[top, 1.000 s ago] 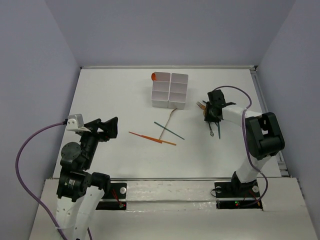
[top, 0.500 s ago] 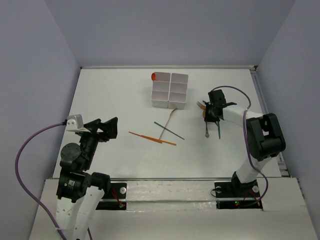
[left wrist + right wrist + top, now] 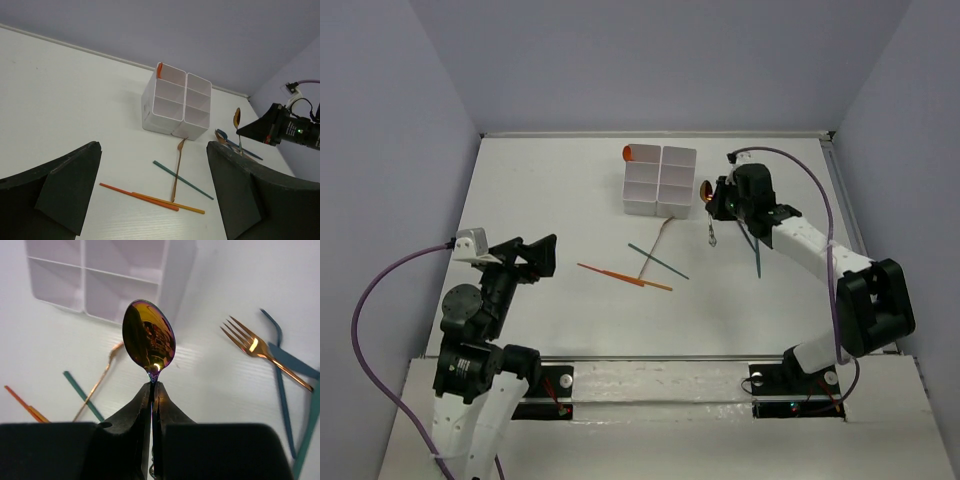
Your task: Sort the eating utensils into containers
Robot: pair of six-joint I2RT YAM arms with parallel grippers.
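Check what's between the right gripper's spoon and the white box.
Nothing: the top view shows only bare table between the spoon, clamped in the right gripper, and the white box.

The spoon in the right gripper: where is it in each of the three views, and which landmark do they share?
Top external: spoon right of centre, just right of the white box.
Left wrist: spoon at mid right, right of the box.
Right wrist: spoon in the centre, clamped by the right gripper, box above.
Shared landmark: the white box.
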